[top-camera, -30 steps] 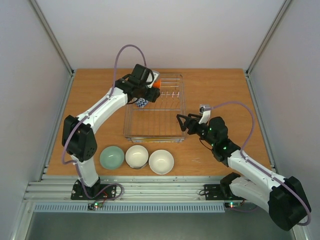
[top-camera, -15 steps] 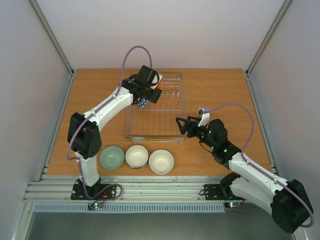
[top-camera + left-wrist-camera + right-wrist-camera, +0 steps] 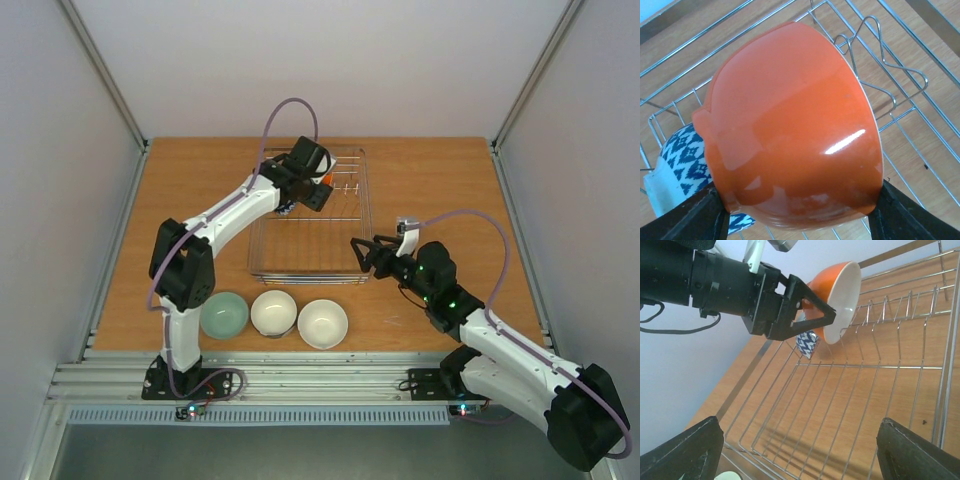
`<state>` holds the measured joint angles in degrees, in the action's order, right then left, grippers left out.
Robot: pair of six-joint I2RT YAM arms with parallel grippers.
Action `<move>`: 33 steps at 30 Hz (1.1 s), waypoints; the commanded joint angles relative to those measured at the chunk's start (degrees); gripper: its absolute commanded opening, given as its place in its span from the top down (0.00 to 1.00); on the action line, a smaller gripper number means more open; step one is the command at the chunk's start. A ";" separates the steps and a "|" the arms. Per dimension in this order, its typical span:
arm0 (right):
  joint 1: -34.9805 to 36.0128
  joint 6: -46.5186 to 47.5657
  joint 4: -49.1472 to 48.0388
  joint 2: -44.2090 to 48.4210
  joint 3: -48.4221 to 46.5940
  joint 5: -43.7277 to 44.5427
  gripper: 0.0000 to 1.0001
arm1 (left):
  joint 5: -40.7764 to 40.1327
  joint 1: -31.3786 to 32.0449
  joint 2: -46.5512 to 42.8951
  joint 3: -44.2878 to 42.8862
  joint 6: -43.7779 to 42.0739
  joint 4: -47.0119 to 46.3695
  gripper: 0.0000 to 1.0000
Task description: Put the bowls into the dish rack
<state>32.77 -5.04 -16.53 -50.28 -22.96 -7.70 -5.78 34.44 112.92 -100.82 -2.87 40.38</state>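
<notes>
Our left gripper (image 3: 318, 188) grips the orange bowl (image 3: 790, 125) tilted on edge over the tines, at the dish rack (image 3: 300, 245) end nearest the table's far edge, just beside the blue-patterned bowl (image 3: 677, 165). Our right gripper (image 3: 358, 255) gapes wide, empty, at the rack's opposite end. Three more bowls (image 3: 273, 312) line the near edge.

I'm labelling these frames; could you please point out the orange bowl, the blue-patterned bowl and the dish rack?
orange bowl (image 3: 790, 125), left wrist view, its outer wall.
blue-patterned bowl (image 3: 682, 157), left wrist view, its patterned outside.
dish rack (image 3: 310, 242), top external view, its bare wire floor.
</notes>
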 commanded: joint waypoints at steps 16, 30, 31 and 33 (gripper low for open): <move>2.19 0.30 -0.58 1.62 2.51 0.85 0.17 | -8.67 2.98 11.05 -5.91 -2.19 3.06 1.00; 2.81 0.30 -3.17 -1.04 3.80 1.30 0.17 | -19.76 3.43 8.08 -2.74 1.63 -2.50 1.00; 2.80 0.56 -2.92 -1.21 3.72 1.63 0.17 | -19.87 3.44 8.16 -2.92 1.84 -2.27 0.99; 2.82 1.52 -1.82 -1.39 3.24 2.81 0.17 | -19.78 3.42 8.54 -3.51 1.99 -1.29 1.00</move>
<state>35.11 -4.99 -17.63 -51.22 -19.64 -7.16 -20.91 38.76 118.91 -103.44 -2.98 35.38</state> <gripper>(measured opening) 0.835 0.653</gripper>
